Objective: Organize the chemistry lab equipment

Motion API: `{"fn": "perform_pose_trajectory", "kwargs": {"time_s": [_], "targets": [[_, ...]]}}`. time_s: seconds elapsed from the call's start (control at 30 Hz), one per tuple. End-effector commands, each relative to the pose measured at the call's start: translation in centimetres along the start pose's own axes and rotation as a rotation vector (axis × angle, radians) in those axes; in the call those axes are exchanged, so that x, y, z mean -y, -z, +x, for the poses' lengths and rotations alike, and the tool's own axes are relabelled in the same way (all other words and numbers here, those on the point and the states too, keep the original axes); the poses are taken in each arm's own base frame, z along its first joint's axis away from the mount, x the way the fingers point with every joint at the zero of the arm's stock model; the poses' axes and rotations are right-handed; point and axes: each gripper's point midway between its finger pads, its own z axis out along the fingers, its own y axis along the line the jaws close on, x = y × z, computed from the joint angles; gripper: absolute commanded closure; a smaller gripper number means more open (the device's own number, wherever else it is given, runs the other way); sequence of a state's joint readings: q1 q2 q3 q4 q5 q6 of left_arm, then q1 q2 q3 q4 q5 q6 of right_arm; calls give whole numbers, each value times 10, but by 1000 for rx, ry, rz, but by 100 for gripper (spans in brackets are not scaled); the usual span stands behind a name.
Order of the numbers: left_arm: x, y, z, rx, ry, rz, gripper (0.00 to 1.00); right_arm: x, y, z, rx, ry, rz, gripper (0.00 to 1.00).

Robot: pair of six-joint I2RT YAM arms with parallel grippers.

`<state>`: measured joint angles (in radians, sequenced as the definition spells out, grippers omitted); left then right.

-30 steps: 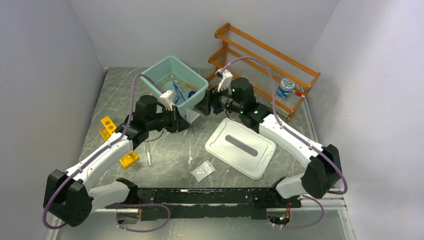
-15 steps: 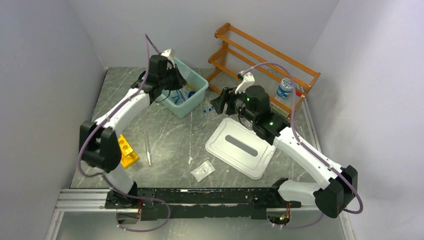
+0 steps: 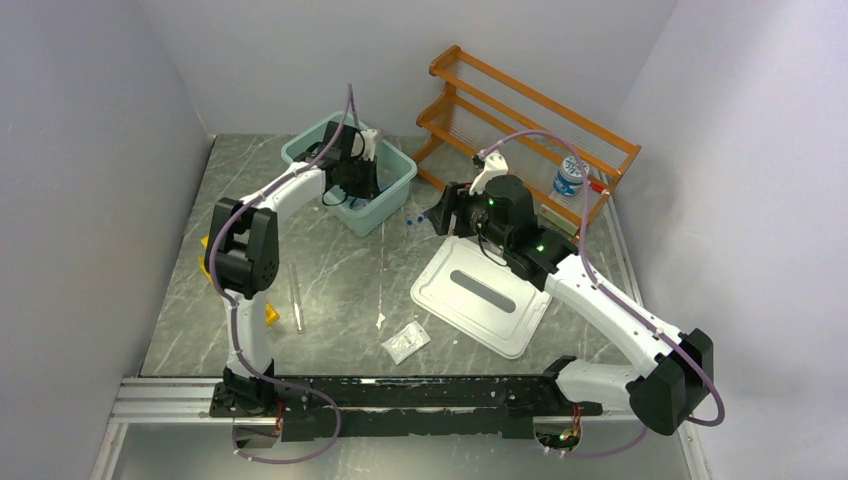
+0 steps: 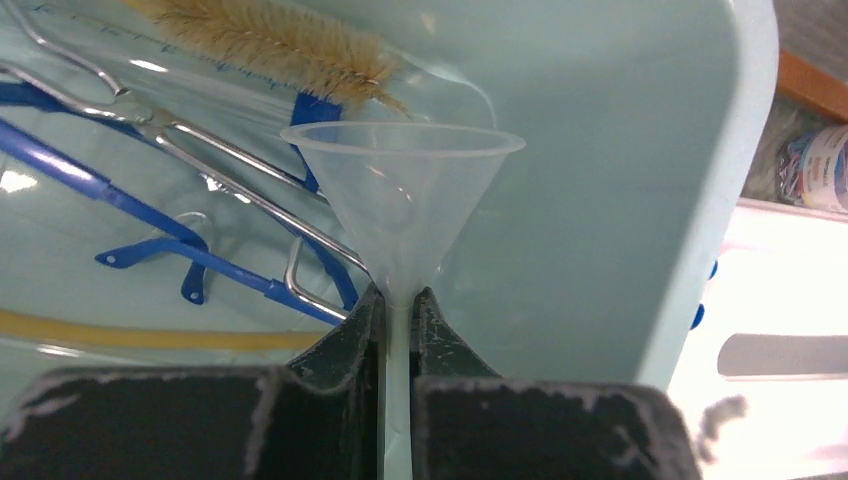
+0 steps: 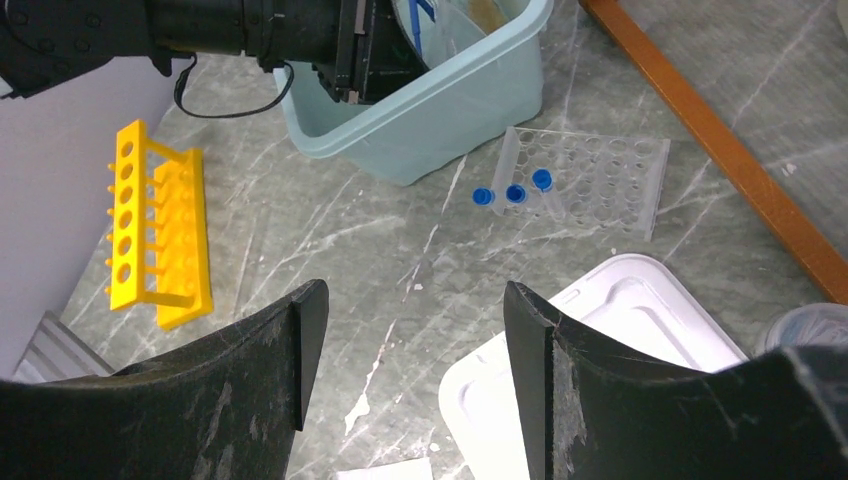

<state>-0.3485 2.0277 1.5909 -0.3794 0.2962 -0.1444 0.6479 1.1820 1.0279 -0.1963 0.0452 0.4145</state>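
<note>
My left gripper (image 4: 400, 300) is shut on the stem of a clear plastic funnel (image 4: 400, 195), held inside the teal bin (image 4: 620, 150); the gripper also shows in the top view (image 3: 352, 185). In the bin lie a brush (image 4: 270, 40), metal tongs (image 4: 230, 170), blue-framed goggles (image 4: 150, 225) and amber tubing (image 4: 130, 335). My right gripper (image 5: 405, 340) is open and empty above the table, between the bin and the white lid (image 5: 620, 330). The yellow rack (image 5: 160, 225) lies at the left. Blue-capped vials (image 5: 512, 193) lie by a clear tube rack (image 5: 600, 180).
The orange shelf (image 3: 530, 110) stands at the back right with a small jar (image 3: 570, 175) on it. A glass tube (image 3: 296, 300) and a small packet (image 3: 405, 342) lie on the table near the front. Walls close in on both sides.
My left arm has swung from the near side of the bin up over it and down into it with the funnel. My right gripper has drawn back from the bin toward the lid.
</note>
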Motion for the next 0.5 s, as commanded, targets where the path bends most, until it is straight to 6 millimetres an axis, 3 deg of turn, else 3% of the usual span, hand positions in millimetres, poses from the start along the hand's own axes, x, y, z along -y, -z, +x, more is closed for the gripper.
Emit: {"fn": "perform_pose_trajectory", "kwargs": {"time_s": [0.0, 0.13, 0.23, 0.47], "targets": [[11, -1, -10, -25, -118, 85, 94, 4, -2, 2, -11, 2, 20, 32], [12, -5, -14, -40, -117, 94, 87, 7, -6, 8, -36, -9, 37, 32], [11, -1, -21, -44, -116, 74, 76, 14, -9, 13, -63, -14, 78, 32], [22, 36, -52, 23, -133, 52, 59, 15, -11, 23, -98, -24, 75, 32]]}}
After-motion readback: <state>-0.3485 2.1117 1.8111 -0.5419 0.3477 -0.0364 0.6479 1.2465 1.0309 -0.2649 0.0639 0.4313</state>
